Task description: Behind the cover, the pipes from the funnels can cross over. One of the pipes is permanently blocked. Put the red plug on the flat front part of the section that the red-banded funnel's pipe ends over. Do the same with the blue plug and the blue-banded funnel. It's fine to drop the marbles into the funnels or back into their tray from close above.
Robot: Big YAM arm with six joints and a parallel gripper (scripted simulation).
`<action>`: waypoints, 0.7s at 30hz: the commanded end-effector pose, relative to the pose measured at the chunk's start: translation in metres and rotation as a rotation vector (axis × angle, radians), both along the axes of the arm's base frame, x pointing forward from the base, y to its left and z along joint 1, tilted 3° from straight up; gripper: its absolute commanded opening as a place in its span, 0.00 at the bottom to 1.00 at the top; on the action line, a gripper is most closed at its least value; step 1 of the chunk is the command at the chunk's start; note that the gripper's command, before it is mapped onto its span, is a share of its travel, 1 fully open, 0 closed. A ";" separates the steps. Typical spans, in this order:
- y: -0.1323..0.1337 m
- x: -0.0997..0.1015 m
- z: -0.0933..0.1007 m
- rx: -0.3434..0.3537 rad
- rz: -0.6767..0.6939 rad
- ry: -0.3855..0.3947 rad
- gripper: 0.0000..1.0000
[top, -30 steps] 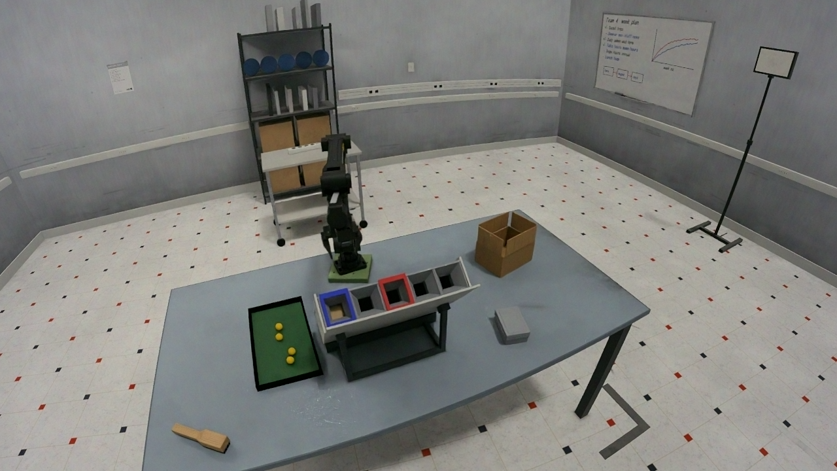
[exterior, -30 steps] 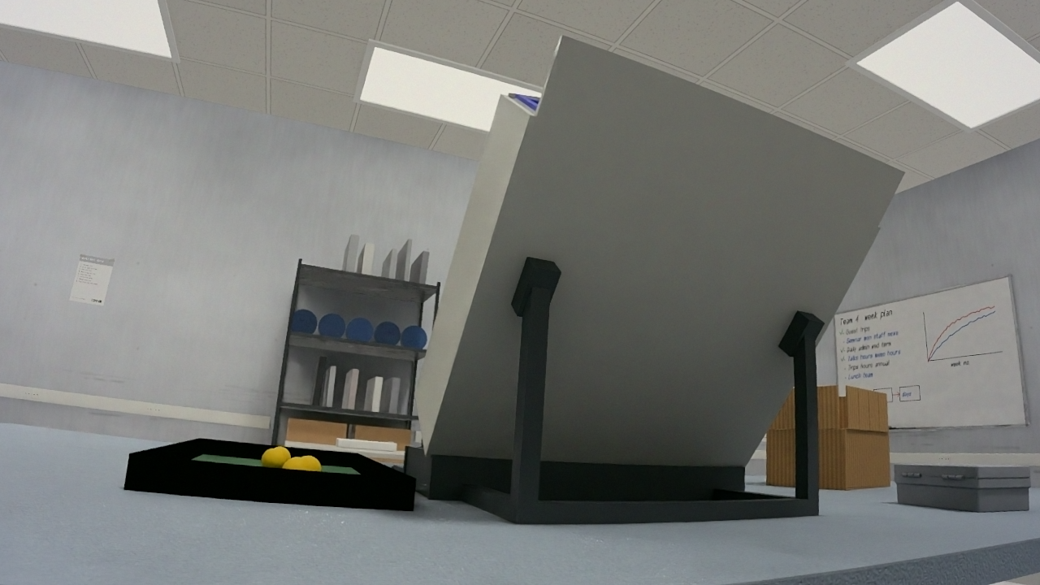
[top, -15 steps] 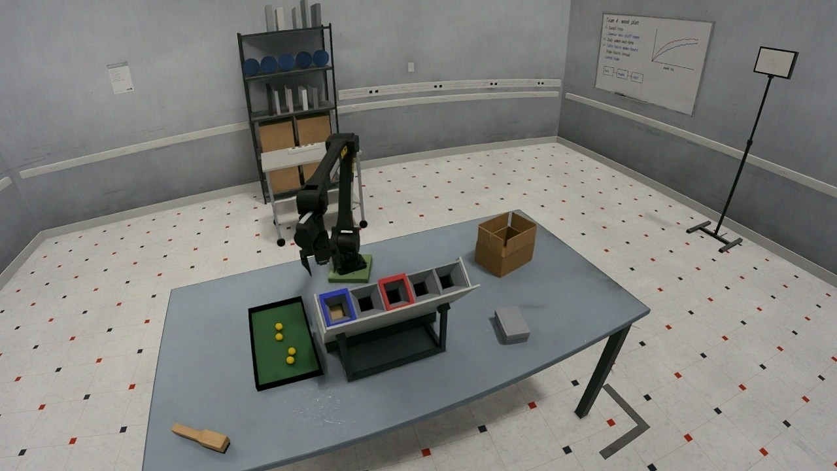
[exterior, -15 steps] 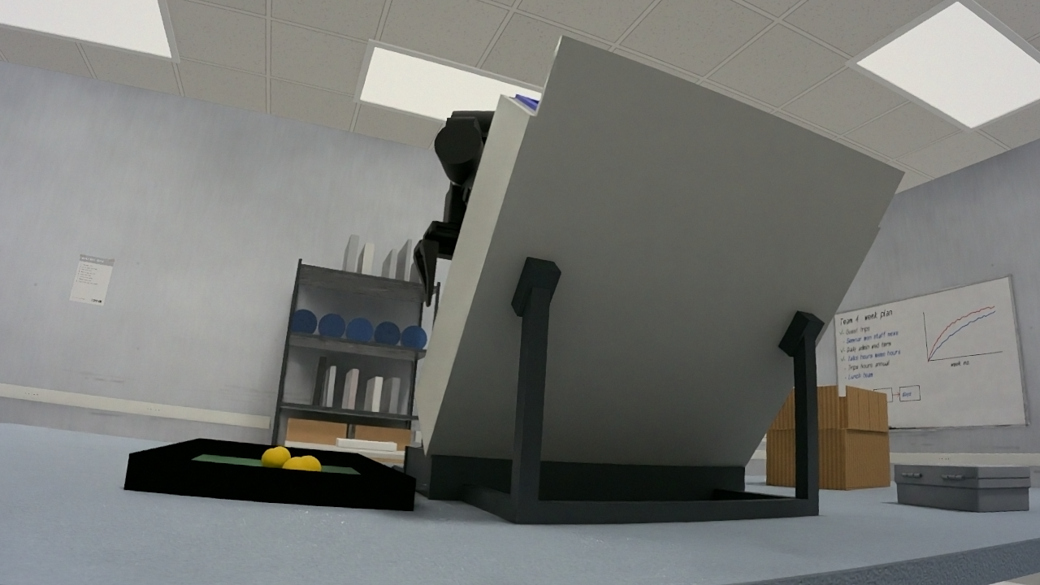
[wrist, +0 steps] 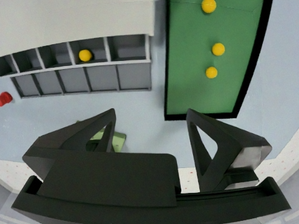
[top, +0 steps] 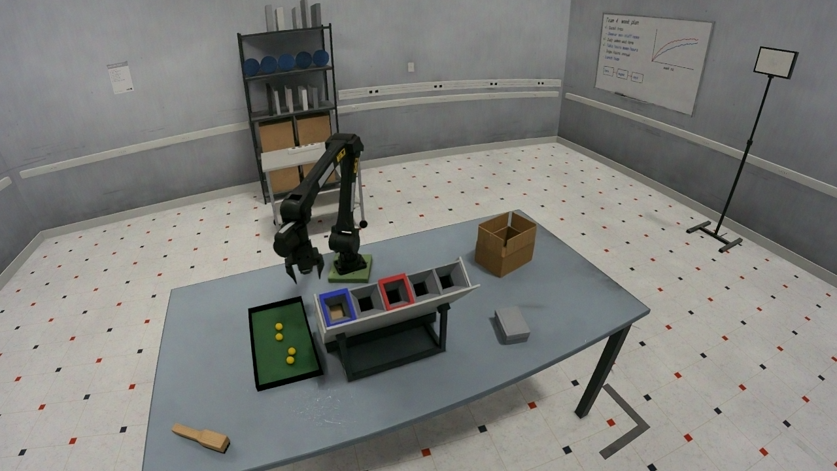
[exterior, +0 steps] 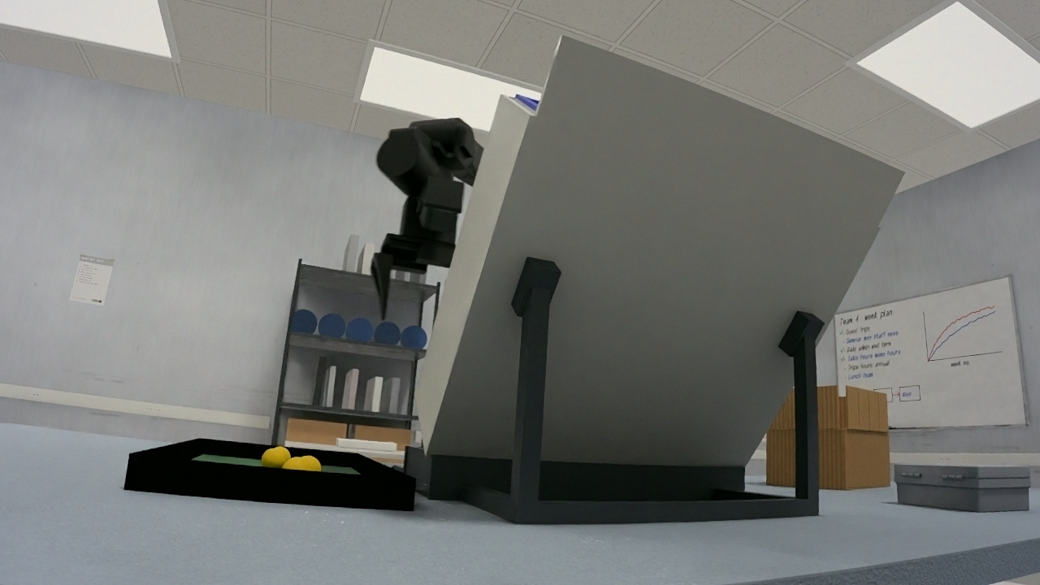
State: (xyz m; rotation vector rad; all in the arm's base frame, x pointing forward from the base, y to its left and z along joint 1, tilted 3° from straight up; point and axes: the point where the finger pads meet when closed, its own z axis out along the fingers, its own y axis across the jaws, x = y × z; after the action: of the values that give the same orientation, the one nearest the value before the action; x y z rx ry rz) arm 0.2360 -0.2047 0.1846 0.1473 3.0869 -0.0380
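My gripper is open and empty. It hangs above the table behind the green marble tray. Several yellow marbles lie in the tray. The funnel block has a blue-banded funnel and a red-banded funnel above a white cover. In the wrist view, a row of grey sections lies under the cover. One yellow marble sits in the second section from the right. The red plug shows at the left edge. The blue plug is out of view.
The arm's green base plate stands behind the funnel block. A cardboard box stands at the back right. A grey case lies right of the stand, and a wooden brush lies at the front left.
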 end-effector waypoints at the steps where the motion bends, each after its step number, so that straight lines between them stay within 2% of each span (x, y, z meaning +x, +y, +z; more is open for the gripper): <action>1: -0.037 0.001 -0.006 -0.007 0.029 -0.009 0.80; 9: -0.110 -0.009 -0.021 -0.014 0.014 -0.018 0.80; 21: -0.128 -0.012 -0.026 -0.011 0.032 -0.006 0.80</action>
State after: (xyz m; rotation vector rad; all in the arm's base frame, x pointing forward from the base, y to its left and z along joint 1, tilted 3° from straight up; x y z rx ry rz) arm 0.2127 -0.3072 0.1442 0.1302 3.1126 0.0073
